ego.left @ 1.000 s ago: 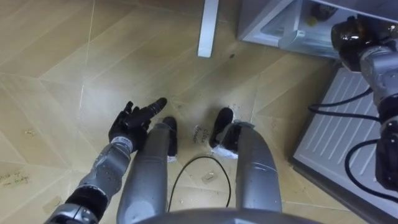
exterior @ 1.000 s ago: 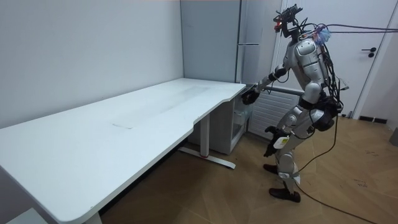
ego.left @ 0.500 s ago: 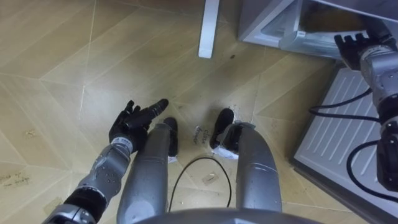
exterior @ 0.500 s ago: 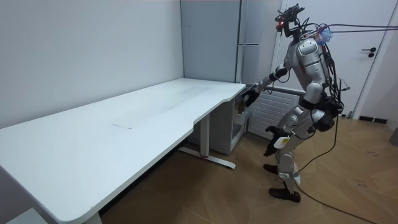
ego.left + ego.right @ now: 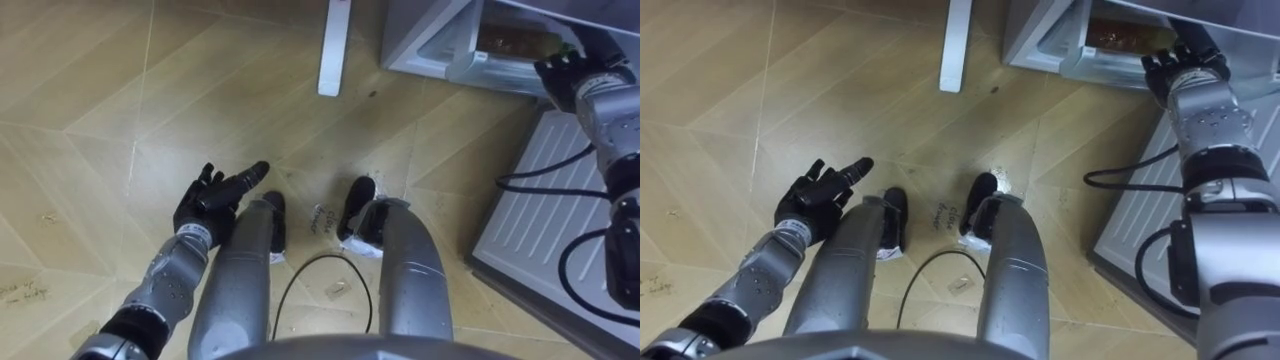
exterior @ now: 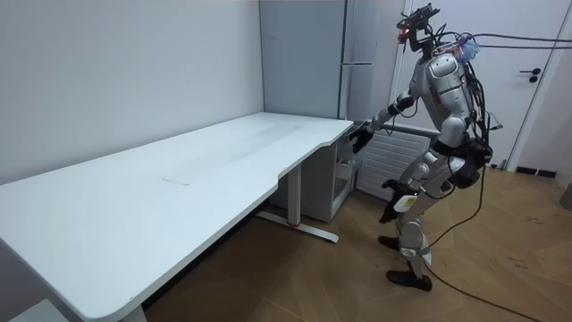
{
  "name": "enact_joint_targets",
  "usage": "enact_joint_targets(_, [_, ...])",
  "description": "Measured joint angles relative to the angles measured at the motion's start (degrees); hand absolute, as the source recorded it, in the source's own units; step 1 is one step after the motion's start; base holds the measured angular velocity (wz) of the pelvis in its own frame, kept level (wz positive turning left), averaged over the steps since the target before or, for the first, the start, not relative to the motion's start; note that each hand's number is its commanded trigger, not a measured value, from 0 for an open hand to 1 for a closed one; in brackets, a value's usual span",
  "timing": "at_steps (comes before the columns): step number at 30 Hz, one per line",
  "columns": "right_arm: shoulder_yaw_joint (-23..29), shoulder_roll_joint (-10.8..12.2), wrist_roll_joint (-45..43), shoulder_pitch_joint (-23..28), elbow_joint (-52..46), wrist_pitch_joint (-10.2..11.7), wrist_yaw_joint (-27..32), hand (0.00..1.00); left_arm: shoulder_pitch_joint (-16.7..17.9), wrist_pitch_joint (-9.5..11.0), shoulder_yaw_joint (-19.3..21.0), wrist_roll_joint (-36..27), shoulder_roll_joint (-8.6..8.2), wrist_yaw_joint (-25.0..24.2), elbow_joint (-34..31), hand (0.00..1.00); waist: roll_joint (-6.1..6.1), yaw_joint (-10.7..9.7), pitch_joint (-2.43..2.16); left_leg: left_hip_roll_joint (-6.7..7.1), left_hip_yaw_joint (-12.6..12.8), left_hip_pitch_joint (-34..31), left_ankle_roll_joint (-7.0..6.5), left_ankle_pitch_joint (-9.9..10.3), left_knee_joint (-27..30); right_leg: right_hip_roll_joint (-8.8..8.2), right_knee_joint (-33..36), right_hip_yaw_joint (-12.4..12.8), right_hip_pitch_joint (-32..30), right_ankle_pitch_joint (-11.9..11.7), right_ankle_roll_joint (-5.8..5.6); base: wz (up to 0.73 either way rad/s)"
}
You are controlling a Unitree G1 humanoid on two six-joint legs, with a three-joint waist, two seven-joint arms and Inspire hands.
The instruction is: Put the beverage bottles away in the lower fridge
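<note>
The drinks (image 5: 512, 40) are seen inside the lower fridge (image 5: 405, 35), just beyond the right hand (image 5: 1185, 68), whose fingers are spread and empty; the left hand (image 5: 210, 198) is held flat. They could be shifted if the fingers are dragged across them.

White desk (image 6: 179, 170), grey fridge (image 6: 299, 63), tan wood-plank floor (image 5: 100, 110).

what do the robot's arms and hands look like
The left hand and right hand are black with slender fingers. The forearms are silver-grey cylinders with dark bands near the wrists, and black cables loop beside the right one.
</note>
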State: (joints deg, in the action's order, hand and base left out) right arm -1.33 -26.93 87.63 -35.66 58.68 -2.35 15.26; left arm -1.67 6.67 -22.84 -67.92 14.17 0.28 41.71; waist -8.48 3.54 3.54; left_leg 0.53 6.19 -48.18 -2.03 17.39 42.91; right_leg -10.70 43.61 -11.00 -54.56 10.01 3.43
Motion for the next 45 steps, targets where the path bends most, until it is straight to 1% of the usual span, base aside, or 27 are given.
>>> enact_joint_targets(3, [-0.89,0.0,0.01,0.11,0.35,0.0,-0.01,0.0,0.15,-0.14,-0.04,-0.01,0.12,-0.01,0.03,0.0,-0.1,0.03,0.05,-0.04,0.28,0.88,0.0,-0.01,-0.75,0.08,-0.42,0.17,0.57,0.01,-0.09,-0.04])
enact_joint_targets(4, [-1.5,0.0,0.05,0.11,0.4,0.0,-0.1,0.0,0.24,-0.21,-0.14,-0.01,0.22,-0.01,0.02,0.0,-0.18,0.03,0.09,-0.25,0.55,1.33,-0.01,-0.02,-1.26,0.27,-0.88,0.2,0.84,-0.09,-0.22,-0.1])
enact_joint_targets(8, [-2.04,0.0,0.18,0.52,0.55,0.0,-2.73,0.0,0.33,-0.39,-0.49,-0.03,0.57,0.0,0.07,0.0,-0.41,-0.06,0.21,-0.45,1.41,2.07,-0.03,-0.02,-2.19,0.27,-1.2,0.83,0.92,-0.07,-0.28,-0.08])
enact_joint_targets(11, [-2.02,0.0,1.92,1.02,1.39,0.0,-4.89,0.0,0.33,-0.43,-0.49,0.01,0.67,0.01,0.05,0.0,-0.53,-0.21,0.23,-0.54,1.3,2.1,-0.02,-0.02,-2.3,0.29,-1.51,0.58,1.06,-0.07,-0.28,0.0])
enact_joint_targets(13, [-2.03,0.01,2.08,1.29,1.78,0.0,-5.8,0.0,0.31,-0.66,-0.51,0.06,0.8,0.1,-0.16,0.0,-0.5,-0.27,0.22,-0.68,1.09,2.03,0.0,0.0,-2.28,0.72,-2.14,0.25,1.39,-0.18,-0.3,0.0])
enact_joint_targets(17, [-1.98,0.0,2.08,1.76,2.69,0.07,-6.54,0.0,0.17,-1.28,-0.51,0.03,1.09,0.68,-0.47,0.0,-0.48,-0.31,0.21,-1.12,0.68,2.04,-0.02,0.04,-2.29,1.08,-3.07,-0.28,2.1,-0.54,-0.44,0.0])
enact_joint_targets(20, [-1.98,0.01,1.83,3.46,2.63,1.23,-7.84,0.0,0.05,-1.68,-0.46,0.0,1.1,0.86,-0.41,0.0,-0.23,0.03,0.09,-1.12,0.46,1.99,-0.06,0.08,-2.21,1.37,-3.82,-0.75,2.61,-0.88,-0.52,0.0])
enact_joint_targets(22, [-1.98,0.0,1.85,3.9,2.63,1.95,-7.84,0.0,0.03,-1.69,-0.46,-0.03,1.15,1.05,-0.47,0.0,-0.16,0.03,0.12,-1.36,0.55,1.86,-0.07,0.08,-2.15,1.62,-3.86,-0.72,2.59,-1.25,-0.55,-0.07])
enact_joint_targets(23, [-2.01,0.0,1.87,4.36,2.61,2.49,-7.85,0.0,-0.04,-1.77,-0.46,-0.05,1.04,1.54,-0.47,0.0,0.0,0.12,0.04,-1.73,0.73,1.86,-0.15,0.12,-2.04,1.65,-3.84,-0.75,2.59,-1.32,-0.57,-0.07])
enact_joint_targets(24, [-2.11,0.0,1.88,4.61,2.6,2.75,-7.85,0.0,-0.07,-1.8,-0.47,-0.05,0.97,1.71,-0.46,0.0,0.11,0.23,0.04,-1.82,0.79,1.86,-0.19,0.16,-1.87,1.7,-3.81,-0.73,2.62,-1.33,-0.56,-0.06])
enact_joint_targets(26, [-3.12,0.0,2.18,5.48,2.56,3.79,-7.9,0.0,-0.42,-2.0,-1.1,-0.1,0.79,2.21,-0.42,0.0,0.97,0.49,0.13,-2.01,0.91,1.75,-0.26,0.52,-1.14,1.78,-3.38,-0.76,2.6,-1.33,-0.55,-0.04])
enact_joint_targets(27, [-3.1,-0.01,2.31,5.68,2.51,3.84,-7.9,0.0,-0.53,-2.25,-1.17,-0.1,0.65,2.4,-0.42,0.0,1.28,0.55,0.15,-1.98,0.93,1.7,-0.3,0.58,-0.99,1.73,-3.25,-0.76,2.55,-1.33,-0.55,0.0])
enact_joint_targets(29, [-3.07,-0.02,2.53,6.28,2.15,4.24,-7.89,0.0,-0.94,-2.95,-1.51,-0.1,0.22,2.85,-0.43,0.0,2.8,0.79,0.02,-1.93,1.07,0.95,-0.44,1.19,0.38,1.51,-2.08,-0.66,1.8,-1.14,-0.5,-0.04])
enact_joint_targets(31, [-3.08,0.01,2.94,6.78,2.0,4.26,-7.89,0.0,-1.36,-3.24,-2.01,-0.04,0.26,3.02,-0.42,0.0,3.0,1.04,0.06,-1.75,1.7,0.69,-0.61,1.39,1.05,0.67,-0.77,-0.34,0.77,-0.62,-0.34,-0.06])
enact_joint_targets(34, [-3.09,0.01,3.33,7.16,2.1,4.32,-7.93,0.0,-1.46,-3.18,-2.2,0.09,0.22,3.01,-0.23,0.0,3.57,1.37,-0.05,-1.87,2.12,0.12,-0.54,2.03,2.77,0.78,0.55,-0.15,0.14,-0.3,-0.05,-0.06])
enact_joint_targets(36, [-3.07,0.0,2.95,7.16,2.25,4.58,-8.27,0.0,-1.76,-3.15,-2.24,0.37,0.25,3.14,-0.12,0.0,3.65,1.3,-0.08,-1.92,2.06,-0.45,-0.45,2.42,4.0,0.79,1.59,-0.13,-0.45,-0.05,0.16,-0.02])
enact_joint_targets(40, [-3.03,0.0,2.19,7.17,3.94,4.82,-9.26,0.0,-2.5,-3.16,-3.17,2.7,0.23,3.66,-0.3,0.0,4.22,1.06,-0.19,-2.26,1.64,-1.9,-0.3,3.42,6.77,0.8,3.57,-0.24,-1.5,0.59,0.45,0.0])
enact_joint_targets(42, [-3.03,0.0,2.11,7.26,3.94,4.81,-10.0,0.0,-2.74,-3.39,-3.24,2.87,0.28,3.88,-0.34,0.0,4.39,0.82,-0.23,-2.28,1.71,-2.48,-0.28,3.59,7.42,0.71,4.16,-0.17,-2.09,0.66,0.46,0.0])
enact_joint_targets(43, [-3.04,0.0,2.12,7.5,3.94,4.81,-10.55,0.0,-2.82,-3.52,-3.24,2.87,0.28,4.11,-0.46,0.0,4.59,0.76,-0.33,-2.52,1.71,-2.85,-0.36,3.69,7.86,0.83,4.26,-0.21,-2.32,0.65,0.47,0.0])
enact_joint_targets(45, [-3.01,-0.01,2.12,7.51,4.59,4.8,-11.22,0.0,-3.14,-3.69,-3.15,2.38,0.31,4.41,-0.51,0.0,4.69,0.88,-0.37,-2.76,1.82,-3.22,-0.36,3.7,8.02,0.92,4.27,-0.09,-2.69,0.55,0.5,-0.02])
